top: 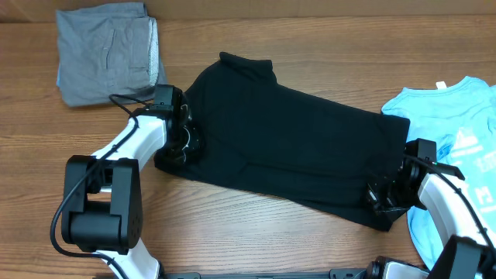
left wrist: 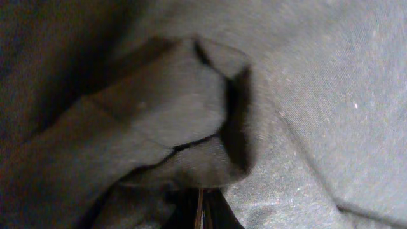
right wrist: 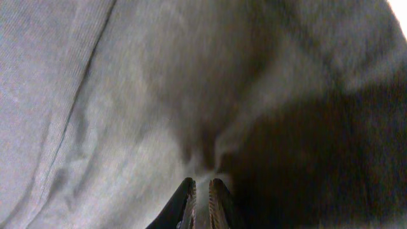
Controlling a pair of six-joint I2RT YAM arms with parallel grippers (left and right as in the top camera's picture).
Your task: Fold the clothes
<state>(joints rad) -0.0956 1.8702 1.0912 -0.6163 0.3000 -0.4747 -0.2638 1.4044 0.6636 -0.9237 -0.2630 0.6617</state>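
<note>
At black T-shirt [top: 294, 147] edges, L pincer [top: 184, 145] & R pincer [top: 380, 197] low, both clamping cloth.

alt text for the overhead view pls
A black T-shirt lies spread on a wooden table, the left pincer gripping its left edge and the right pincer its lower right corner. A folded grey garment lies top left, a light-blue T-shirt at right.
</note>
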